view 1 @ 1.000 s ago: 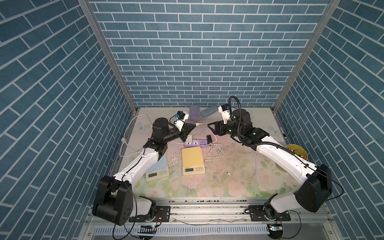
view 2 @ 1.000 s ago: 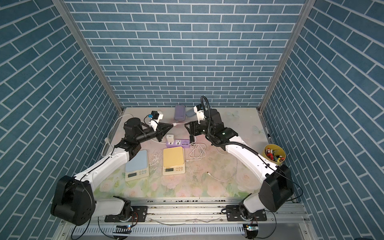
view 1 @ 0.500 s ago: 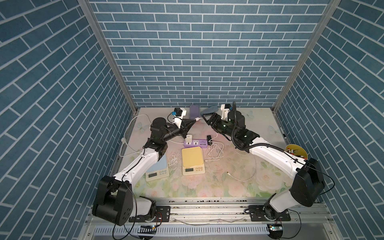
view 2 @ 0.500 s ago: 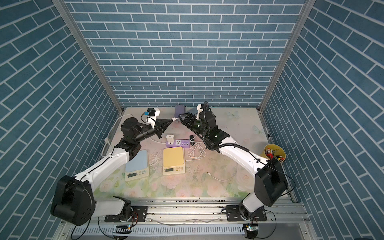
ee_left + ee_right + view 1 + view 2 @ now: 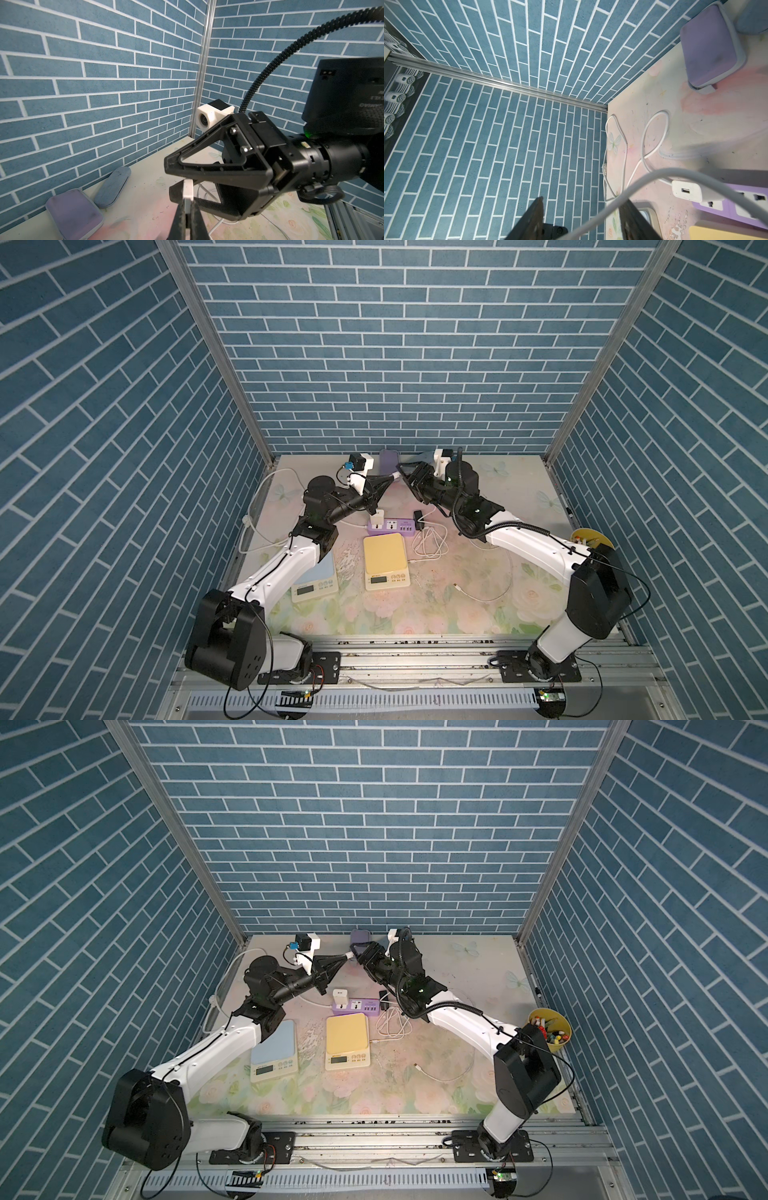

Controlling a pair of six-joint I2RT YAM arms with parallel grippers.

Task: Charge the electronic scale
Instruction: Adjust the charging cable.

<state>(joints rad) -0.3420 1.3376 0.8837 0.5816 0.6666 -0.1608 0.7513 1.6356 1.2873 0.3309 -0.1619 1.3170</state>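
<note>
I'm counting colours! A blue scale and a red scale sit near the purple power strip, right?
Not quite. The one you call red is a yellow scale, as both top views show. The blue scale and the purple power strip are as you said.

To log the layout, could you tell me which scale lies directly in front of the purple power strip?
The yellow-topped scale; the blue-topped scale lies off to one side, partly under the left arm.
</note>
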